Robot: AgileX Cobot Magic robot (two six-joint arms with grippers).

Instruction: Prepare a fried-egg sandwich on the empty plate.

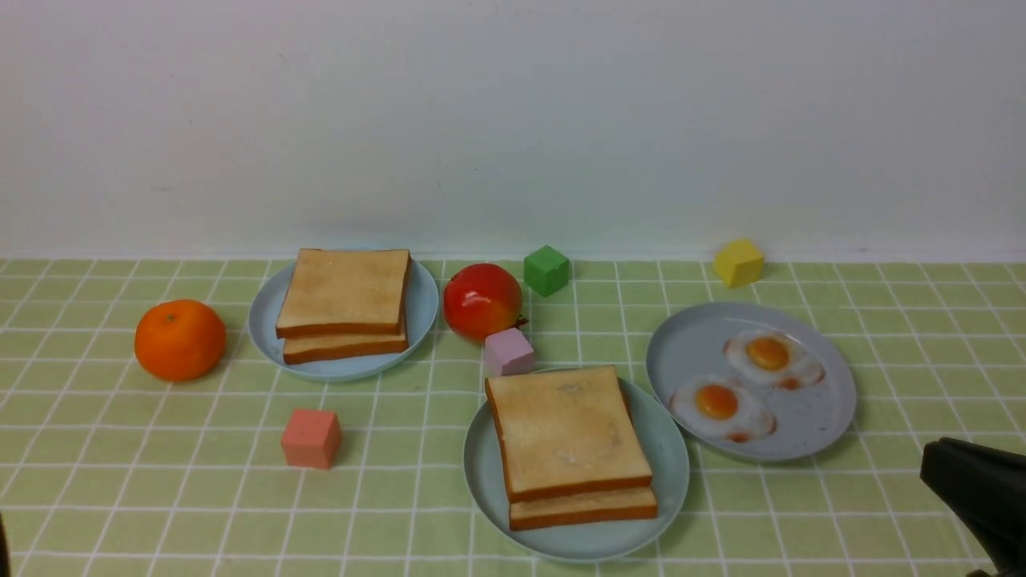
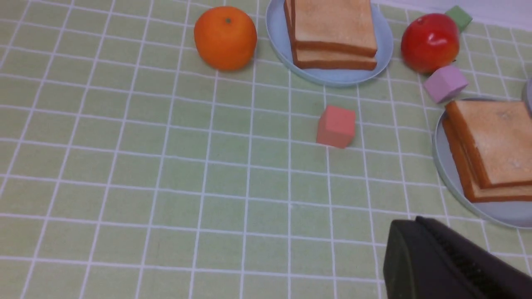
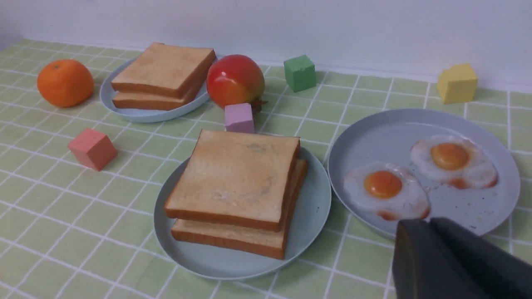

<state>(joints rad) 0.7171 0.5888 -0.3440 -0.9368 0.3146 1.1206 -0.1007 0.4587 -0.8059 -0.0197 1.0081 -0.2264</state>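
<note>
Two square toast slices (image 1: 565,433) (image 3: 237,178) (image 2: 494,141) lie stacked on the pale mint-green plate (image 1: 481,481) (image 3: 307,216) at front centre; no egg shows between them. To its right, two fried eggs (image 1: 721,407) (image 3: 453,162) lie on a grey speckled plate (image 1: 689,344) (image 3: 374,133). My right gripper (image 1: 930,469) (image 3: 430,222) is shut and holds nothing, low at the right, just short of the grey plate's near rim. My left gripper (image 2: 415,220) is shut and holds nothing, above bare cloth on the left side of the mint plate.
A light blue plate (image 1: 421,312) at back left carries two more toast slices (image 1: 345,292). An orange (image 1: 179,339), a red pomegranate (image 1: 482,300), and pink (image 1: 506,351), red (image 1: 311,437), green (image 1: 547,270) and yellow (image 1: 738,263) cubes stand on the checked green cloth. A white wall closes the back.
</note>
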